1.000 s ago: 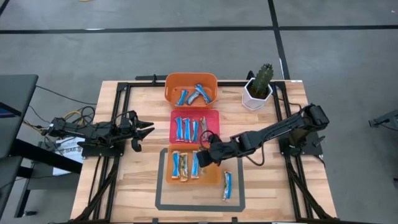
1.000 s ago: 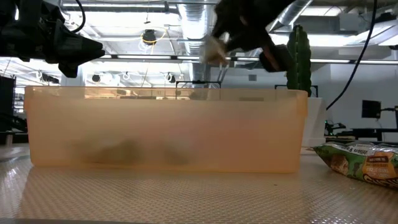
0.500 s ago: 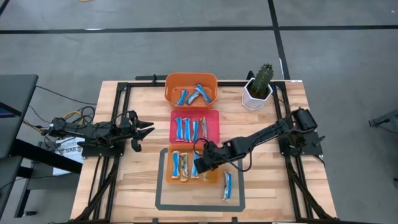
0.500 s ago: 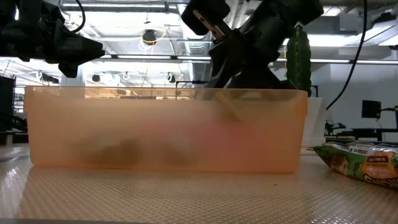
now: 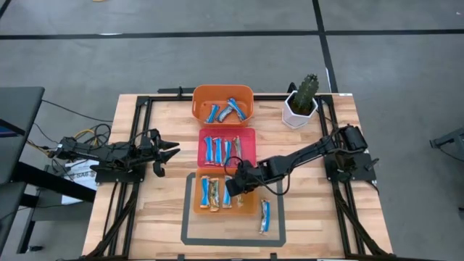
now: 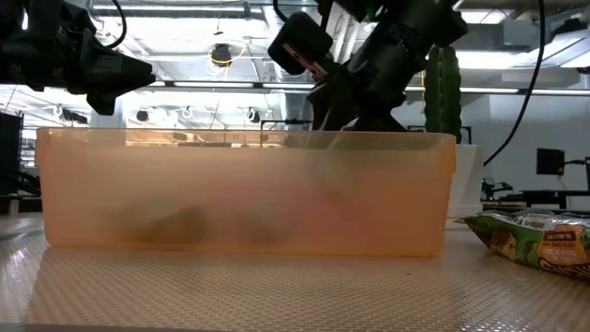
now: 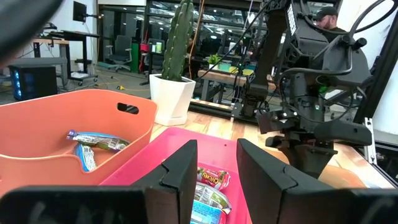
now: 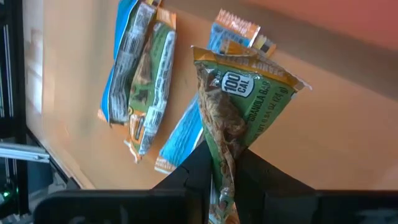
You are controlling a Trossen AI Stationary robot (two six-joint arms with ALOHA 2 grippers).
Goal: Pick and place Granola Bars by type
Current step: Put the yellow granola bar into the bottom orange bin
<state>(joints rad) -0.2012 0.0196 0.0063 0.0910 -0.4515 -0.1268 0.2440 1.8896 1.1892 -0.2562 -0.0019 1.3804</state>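
Our right gripper (image 5: 233, 183) is down over the near orange tray (image 5: 250, 205), its fingers (image 8: 198, 167) pinched tight on a green-wrapped granola bar (image 8: 229, 121) that we see standing up between them in the right wrist view. Below that bar, on the tray floor, we can make out three other bars (image 8: 144, 81): two lying side by side with blue and green-brown wrappers, and one blue-and-orange bar partly hidden behind the held one.

From above we see three trays in a row down the middle of the table (image 5: 167, 210). The far orange tray (image 5: 201, 98) holds a few blue-and-white bars (image 5: 230, 109). The pink-red tray (image 5: 247, 136) between the two orange ones holds a row of blue-and-white bars (image 5: 217, 149). The near orange tray holds the multicoloured bars (image 5: 211, 193), just beside our right gripper. One loose blue-and-white bar (image 5: 264, 216) lies on the table just outside that tray, on the right arm's side.

Our left gripper (image 5: 168, 151) waits above the table's left side, well apart from the trays, with its fingers (image 7: 180, 171) spread and nothing between them.

A potted cactus (image 5: 302, 99) stands at the table's far right corner. In the low view the near tray's translucent wall (image 6: 245, 190) fills most of the scene, with a green bar wrapper (image 6: 533, 237) lying to its right.
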